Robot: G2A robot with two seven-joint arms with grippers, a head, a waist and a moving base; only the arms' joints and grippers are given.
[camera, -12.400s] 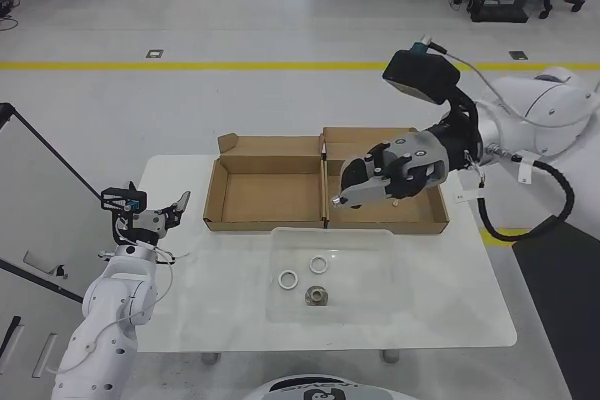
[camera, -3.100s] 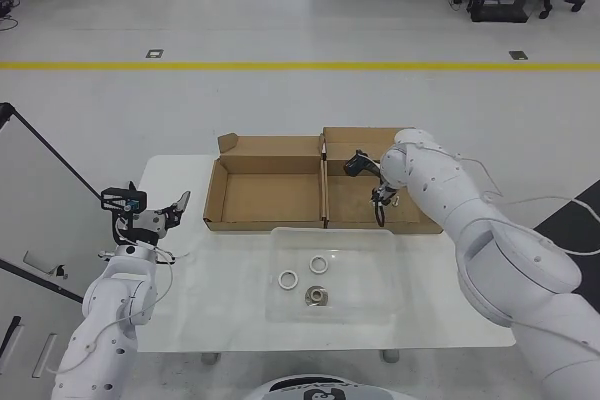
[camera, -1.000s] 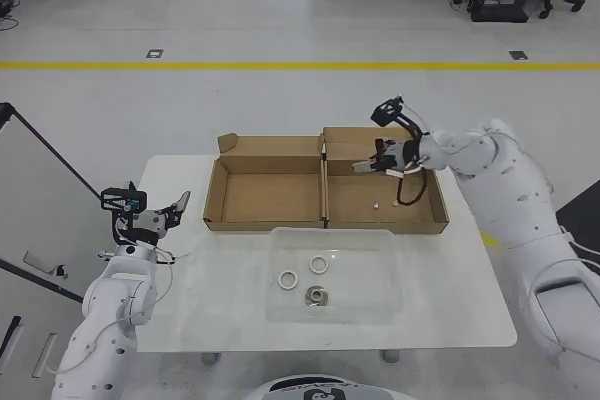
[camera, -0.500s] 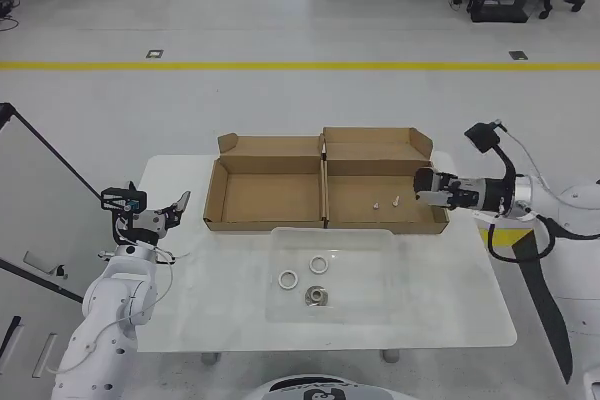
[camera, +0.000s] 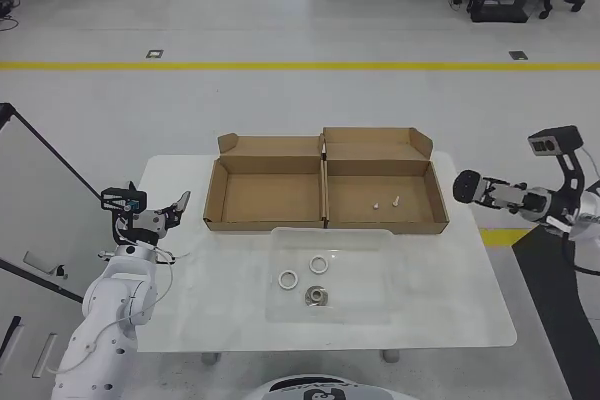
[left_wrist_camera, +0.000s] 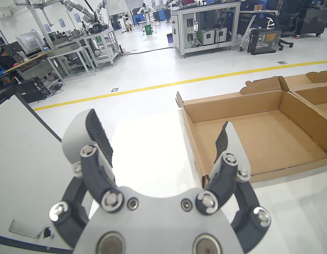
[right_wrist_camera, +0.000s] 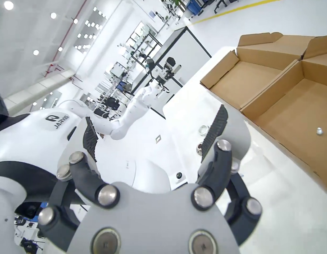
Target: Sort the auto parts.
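Two open cardboard boxes stand side by side at the back of the white table (camera: 210,300). The left box (camera: 265,198) (left_wrist_camera: 261,133) is bare inside. In the right box (camera: 360,190) (right_wrist_camera: 293,107) lie two small white parts (camera: 376,204) (camera: 393,200); one small white part (right_wrist_camera: 319,131) shows in the right wrist view. A clear tray (camera: 370,250) in front holds two white rings (camera: 289,280) (camera: 319,265) and a metal part (camera: 315,295). My right gripper (camera: 462,187) (right_wrist_camera: 155,117) hangs open and unladen beyond the table's right edge. My left gripper (camera: 170,212) (left_wrist_camera: 160,125) is open over the table's left edge.
A dark-framed white panel (camera: 40,190) leans close to the left arm. Bare tabletop lies left of the tray and along the front. The floor has a yellow line (camera: 280,66) behind the table.
My right arm has drawn back to the right, from over the right box to beyond the table's edge. A second small white part now lies in that box. The left arm has stayed still.
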